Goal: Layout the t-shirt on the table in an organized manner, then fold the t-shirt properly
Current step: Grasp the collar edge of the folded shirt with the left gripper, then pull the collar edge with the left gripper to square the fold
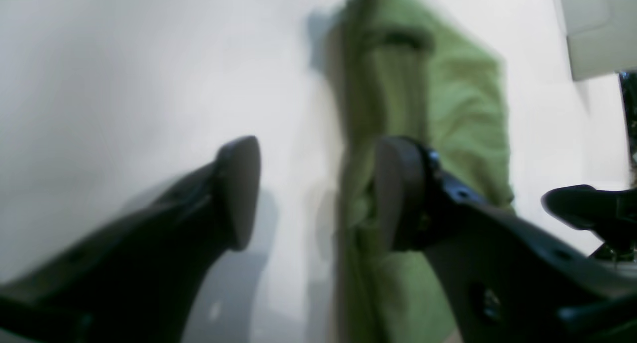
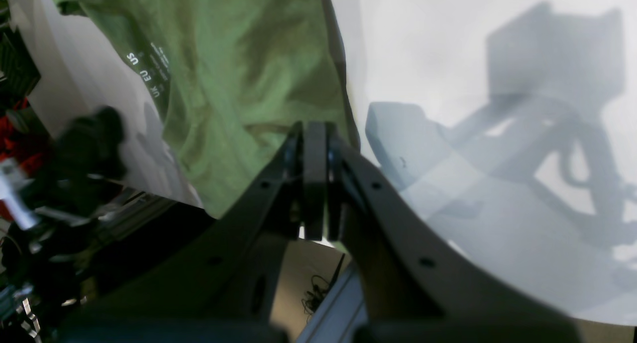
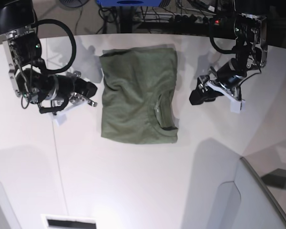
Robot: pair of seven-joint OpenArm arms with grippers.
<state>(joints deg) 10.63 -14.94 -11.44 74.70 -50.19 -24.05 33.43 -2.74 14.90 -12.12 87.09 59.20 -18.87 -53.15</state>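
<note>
My left-wrist feed is smeared with blur, so the t-shirt (image 1: 438, 134) reads only as a green mass. Its label (image 2: 154, 71) in the right-wrist feed shows "US", "EU", "UK"; the finer print I cannot read. From the base camera the t-shirt (image 3: 138, 98) lies folded in a rectangle on the table (image 3: 133, 181), between both arms. My left gripper (image 1: 318, 193) stands wide and empty; my right gripper (image 2: 314, 178) is pressed closed on nothing.

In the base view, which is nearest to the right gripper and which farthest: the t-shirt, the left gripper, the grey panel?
1. The t-shirt, just beside the right gripper, toward the table's middle.
2. The left gripper, beyond the shirt, on the opposite side.
3. The grey panel, in the far lower corner.
</note>
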